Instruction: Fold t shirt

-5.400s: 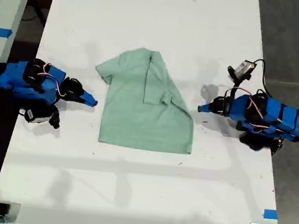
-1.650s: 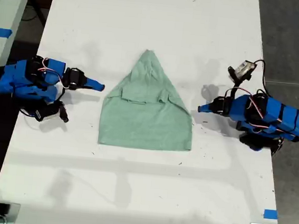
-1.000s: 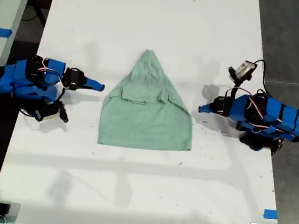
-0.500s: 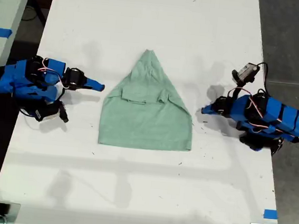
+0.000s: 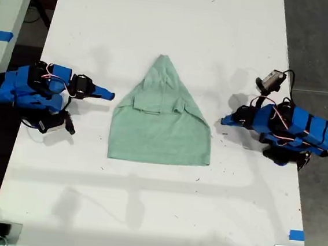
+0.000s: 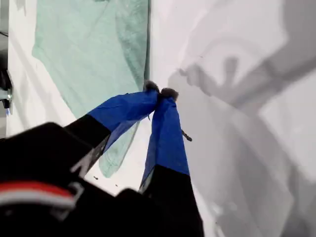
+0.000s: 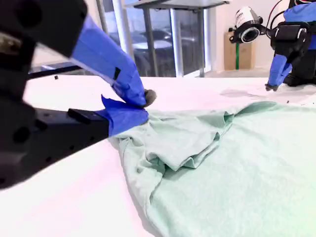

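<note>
The pale mint-green t shirt (image 5: 160, 128) lies flat at the table's middle, both sleeves folded inward, so its top narrows to a point. My first gripper (image 5: 224, 120) is shut and empty, just off the shirt's edge on the exterior view's right. The first wrist view shows its blue fingertips (image 6: 160, 93) pressed together over bare table beside the t shirt (image 6: 89, 49). My second gripper (image 5: 109, 95) is at the exterior view's left, shut and empty, close beside the folded sleeve. Its tips (image 7: 143, 101) hover at the t shirt's (image 7: 222, 173) edge.
The white table (image 5: 144, 208) runs well past the shirt on all sides. Dark floor lies beyond its edge on the exterior view's right. Blue tape (image 5: 296, 234) marks the near corner on that side. The first arm (image 7: 291, 39) shows across the shirt in the second wrist view.
Since the earliest frame the sleeve side on the exterior view's left has been folded in. Over the last second my first gripper drew slightly back toward the exterior view's right. The second arm stayed still.
</note>
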`<state>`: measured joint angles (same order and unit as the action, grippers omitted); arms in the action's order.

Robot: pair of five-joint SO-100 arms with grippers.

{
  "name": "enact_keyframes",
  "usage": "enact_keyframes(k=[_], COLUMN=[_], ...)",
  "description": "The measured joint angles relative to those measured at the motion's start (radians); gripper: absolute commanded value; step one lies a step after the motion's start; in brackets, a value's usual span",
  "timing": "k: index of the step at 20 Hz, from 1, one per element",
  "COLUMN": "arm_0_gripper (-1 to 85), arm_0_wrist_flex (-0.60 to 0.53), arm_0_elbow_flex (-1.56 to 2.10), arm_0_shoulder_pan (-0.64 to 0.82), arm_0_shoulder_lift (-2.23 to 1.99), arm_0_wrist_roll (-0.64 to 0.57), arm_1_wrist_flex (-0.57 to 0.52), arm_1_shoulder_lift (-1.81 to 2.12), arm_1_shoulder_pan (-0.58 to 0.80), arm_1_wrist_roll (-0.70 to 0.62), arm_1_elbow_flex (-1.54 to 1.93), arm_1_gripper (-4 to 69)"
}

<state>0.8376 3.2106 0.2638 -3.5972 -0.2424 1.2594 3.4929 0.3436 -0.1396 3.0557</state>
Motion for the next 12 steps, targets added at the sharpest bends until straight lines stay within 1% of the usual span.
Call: enact_keyframes(k=[12], arm_0_gripper=[-0.2], arm_0_wrist_flex=[0.000], arm_0_elbow_flex=[0.000], arm_0_shoulder_pan=[0.000], arm_0_shoulder_lift=[0.000], arm_0_wrist_roll=[0.000], arm_1_wrist_flex=[0.000], arm_1_shoulder_lift=[0.000], arm_1_shoulder_pan=[0.000], arm_1_wrist_roll=[0.009], arm_1_elbow_flex=[0.000], arm_1_gripper=[1.2])
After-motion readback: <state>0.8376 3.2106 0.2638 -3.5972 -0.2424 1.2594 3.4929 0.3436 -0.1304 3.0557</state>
